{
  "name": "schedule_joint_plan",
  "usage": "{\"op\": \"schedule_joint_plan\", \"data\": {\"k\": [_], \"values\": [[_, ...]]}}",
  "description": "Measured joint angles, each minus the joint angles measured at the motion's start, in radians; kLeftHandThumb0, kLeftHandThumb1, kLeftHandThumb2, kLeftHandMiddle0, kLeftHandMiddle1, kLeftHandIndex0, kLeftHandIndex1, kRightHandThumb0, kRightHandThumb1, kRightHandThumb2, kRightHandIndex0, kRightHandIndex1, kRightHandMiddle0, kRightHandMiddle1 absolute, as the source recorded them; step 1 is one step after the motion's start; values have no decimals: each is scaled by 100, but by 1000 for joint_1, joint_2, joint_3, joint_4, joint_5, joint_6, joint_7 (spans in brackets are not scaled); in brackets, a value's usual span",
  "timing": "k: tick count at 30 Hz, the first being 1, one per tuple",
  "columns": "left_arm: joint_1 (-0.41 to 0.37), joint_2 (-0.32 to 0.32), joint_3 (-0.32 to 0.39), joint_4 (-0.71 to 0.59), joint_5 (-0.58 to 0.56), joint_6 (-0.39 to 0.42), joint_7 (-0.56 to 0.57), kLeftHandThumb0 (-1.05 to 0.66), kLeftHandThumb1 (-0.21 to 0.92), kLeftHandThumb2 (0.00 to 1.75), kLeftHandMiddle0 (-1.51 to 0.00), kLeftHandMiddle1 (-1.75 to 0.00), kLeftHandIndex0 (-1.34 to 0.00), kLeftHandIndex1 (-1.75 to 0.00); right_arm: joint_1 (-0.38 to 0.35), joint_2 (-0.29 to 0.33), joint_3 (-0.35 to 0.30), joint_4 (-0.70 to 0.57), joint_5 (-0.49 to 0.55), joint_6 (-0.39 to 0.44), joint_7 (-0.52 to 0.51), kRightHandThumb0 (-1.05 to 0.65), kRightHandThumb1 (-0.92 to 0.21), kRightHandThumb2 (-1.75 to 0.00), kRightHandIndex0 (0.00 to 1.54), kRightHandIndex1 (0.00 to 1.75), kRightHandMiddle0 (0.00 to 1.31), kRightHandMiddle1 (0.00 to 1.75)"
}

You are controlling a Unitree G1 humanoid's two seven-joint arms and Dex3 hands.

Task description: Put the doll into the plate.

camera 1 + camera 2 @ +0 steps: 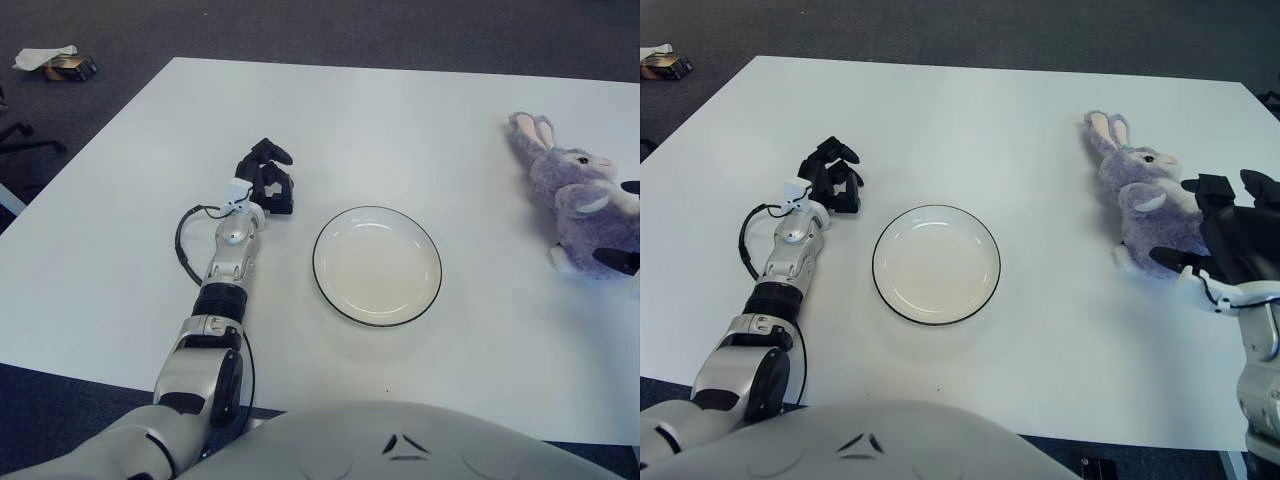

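While the left hand [266, 178] shows with curled, empty fingers just left of the black-rimmed white plate [376, 265], the purple stuffed rabbit [1145, 197] lies on the white table [400, 120] well right of the plate, the right hand [1225, 240] touching it, fingers spread around its side.

Bare table [1060, 300] between doll [1145, 200], plate [936, 263]

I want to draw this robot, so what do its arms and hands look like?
The left arm is shiny silver-grey metal, built of rounded segments with black ring joints, and a thin black cable loops beside the forearm. The left hand is black with chunky fingers and a small white block at the wrist. The right hand is black too, with a white wrist piece and silver forearm below it.
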Motion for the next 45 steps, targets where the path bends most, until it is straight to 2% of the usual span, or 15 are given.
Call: {"op": "schedule_joint_plan", "data": {"k": [11,18,32,36,40,45], "values": [[0,0,-2,-1,2,1,1,-1,7,160,-68,-175,-67,-175,-80,-50,55,168,46,5,-49,-105,-92,-59,0,0,0,40],[2,-2,-1,-7,4,8,2,-1,8,159,-67,-175,-66,-175,-113,-62,86,205,87,32,-51,-105,-92,-56,0,0,0,31],[9,-5,1,-20,0,23,2,-1,9,158,-66,-175,-66,-175,-178,-72,166,241,152,111,-14,-104,-92,-63,0,0,0,28],[9,-5,2,-21,0,22,2,-1,10,157,-66,-175,-65,-175,-222,-73,192,276,175,143,-5,-104,-92,-68,1,0,0,29],[11,-4,5,-21,-1,14,2,-1,10,157,-66,-175,-65,-175,-309,-65,235,379,211,163,-25,-104,-92,-70,3,1,0,33],[11,-5,6,-22,-2,13,2,-1,10,157,-66,-175,-65,-175,-363,-49,246,446,285,183,-36,-104,-92,-73,5,3,0,40]]}}
